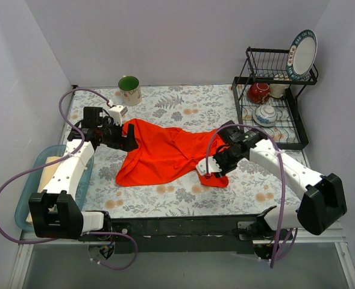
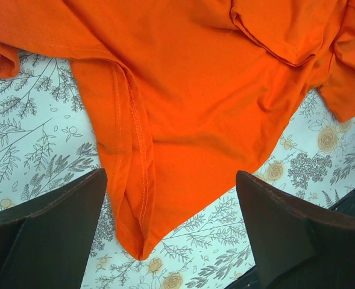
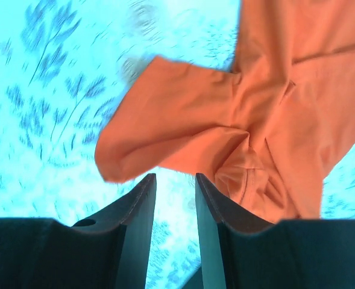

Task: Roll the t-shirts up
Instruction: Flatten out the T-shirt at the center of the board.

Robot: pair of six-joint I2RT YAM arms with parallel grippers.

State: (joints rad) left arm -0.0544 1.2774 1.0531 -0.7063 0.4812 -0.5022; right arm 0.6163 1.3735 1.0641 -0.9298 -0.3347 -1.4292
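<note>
Left pincer (image 2: 171, 180) gapes wide over the hem corner (image 2: 138, 241) of the bright orange-red cotton t-shirt (image 1: 165, 150), crumpled on my flowered tablecloth (image 1: 183, 108). Right pincer (image 3: 176, 180), nearly pinched, sits at its sleeve (image 3: 165, 132); it's blurry, so gripping or not I can't tell. Shirt stretches between both arms.

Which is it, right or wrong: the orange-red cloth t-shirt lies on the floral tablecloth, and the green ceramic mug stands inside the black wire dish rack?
One error: the top external view shows the green ceramic mug on the floral tablecloth, back left, outside the black wire dish rack. The orange-red cloth t-shirt lies as stated.
</note>
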